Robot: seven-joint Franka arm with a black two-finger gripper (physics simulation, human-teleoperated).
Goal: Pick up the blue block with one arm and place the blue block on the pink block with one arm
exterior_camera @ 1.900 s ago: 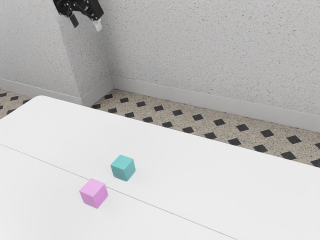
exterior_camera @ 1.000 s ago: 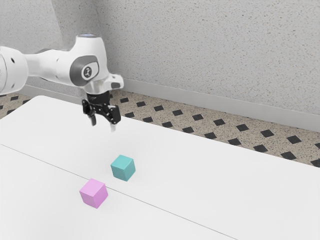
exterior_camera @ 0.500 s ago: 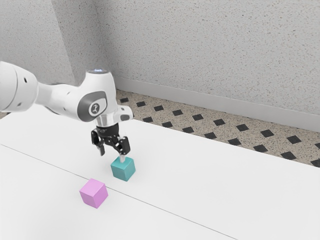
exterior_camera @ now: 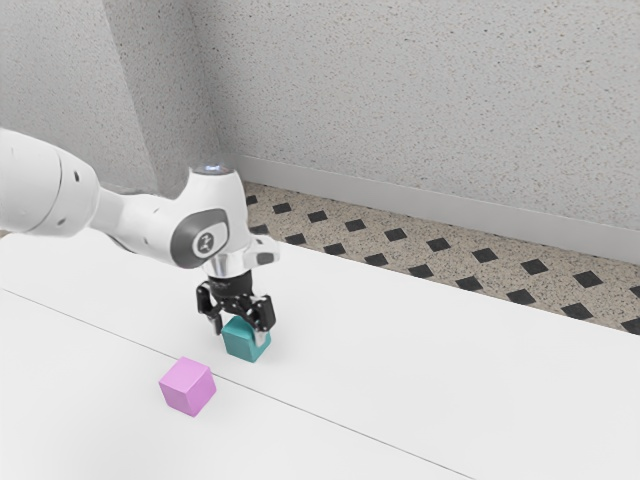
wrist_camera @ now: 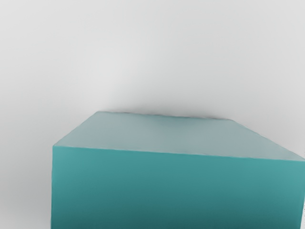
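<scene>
The blue block, teal in colour, rests on the white table. My gripper has come down over it and stands open, one finger on each side of the block's top. In the wrist view the blue block looms large just under my hand. The pink block sits on the table a short way toward the front and the exterior view's left of the blue block, apart from it.
A thin seam line crosses the tabletop between the two blocks. Behind the table are a tiled floor and a speckled wall.
My arm has swung in from the upper left and lowered. The gripper went from high above the table to straddling the blue block. Neither block has moved.
</scene>
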